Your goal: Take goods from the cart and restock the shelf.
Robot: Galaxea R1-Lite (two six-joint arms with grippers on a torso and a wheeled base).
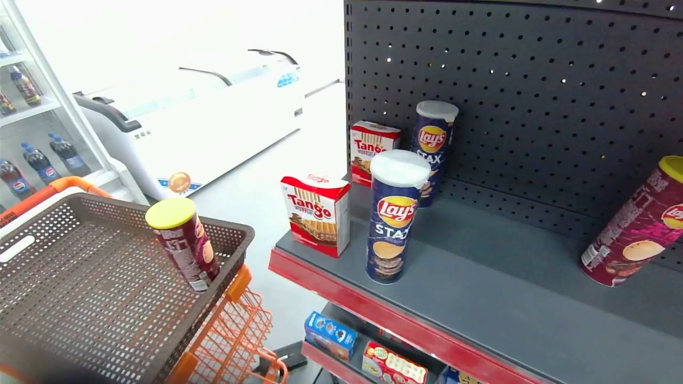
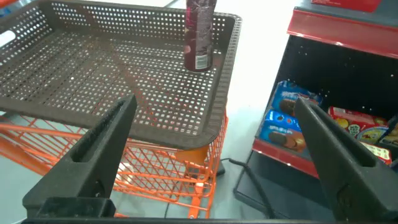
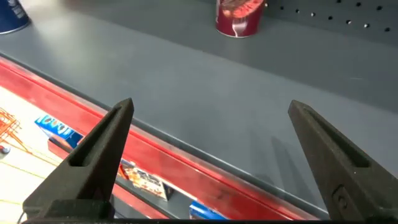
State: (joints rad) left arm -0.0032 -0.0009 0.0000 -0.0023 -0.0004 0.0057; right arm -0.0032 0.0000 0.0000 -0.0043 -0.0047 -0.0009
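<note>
Right pincer (image 3: 210, 106) agape over grey shelf (image 3: 186, 68), pegboard (image 1: 213, 120) beyond

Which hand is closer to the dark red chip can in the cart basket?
Left. The left gripper faces the cart basket holding the maroon chip can; the right gripper is over the shelf, away from the cart.

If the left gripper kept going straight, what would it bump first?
Probably the corner of the brown perforated plastic basket, right ahead of the open left gripper, though depth is unclear. The maroon yellow-lidded can stands farther back.
</note>
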